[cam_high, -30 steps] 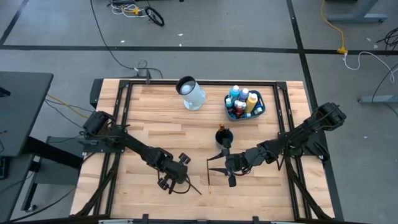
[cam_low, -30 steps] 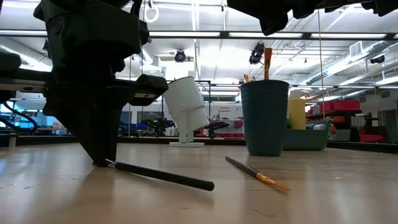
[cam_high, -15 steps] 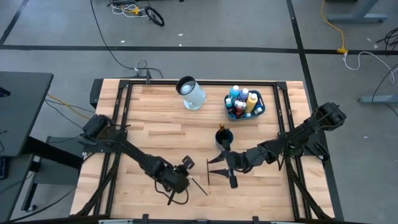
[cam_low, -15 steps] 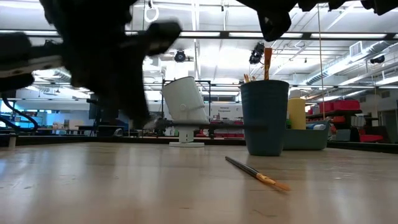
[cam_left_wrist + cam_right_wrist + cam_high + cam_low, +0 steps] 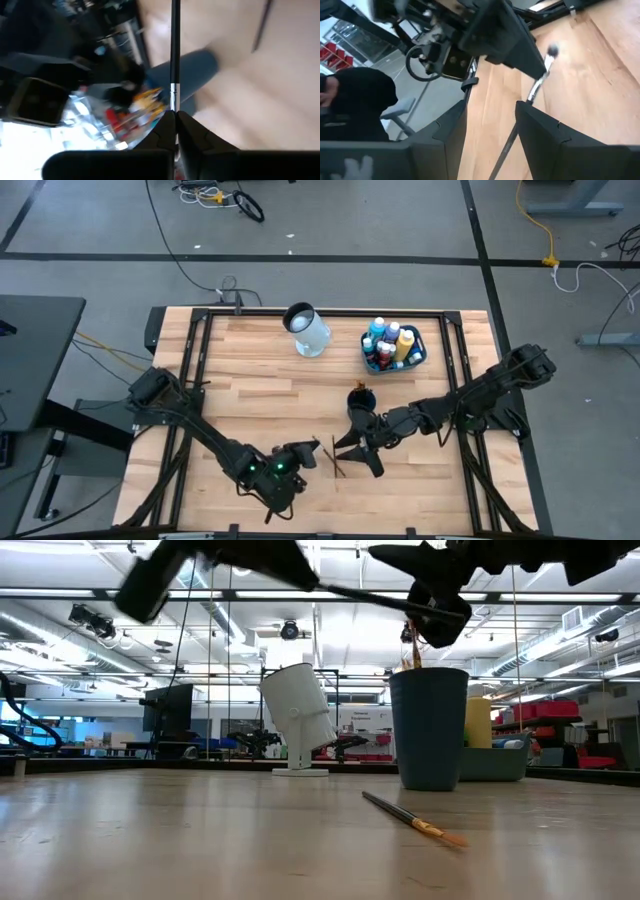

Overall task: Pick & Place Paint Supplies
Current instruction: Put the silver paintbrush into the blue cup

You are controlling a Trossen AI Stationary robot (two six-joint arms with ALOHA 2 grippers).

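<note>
**Two dark arms, seen from above and from the wrists**

Both arms are matte black from base to tip, built of slim straight links joined by bulkier rounded joint housings. The left gripper (image 5: 300, 452) carries small green lights on the housing just behind it. Its fingers (image 5: 192, 135) are dark, smooth wedges tapering to blunt tips. The right gripper (image 5: 352, 450) has broad, flat-sided black fingers (image 5: 547, 137) with bevelled edges. A black cable loops in a ring beside the left arm's housing, beyond the right pincer.
</note>
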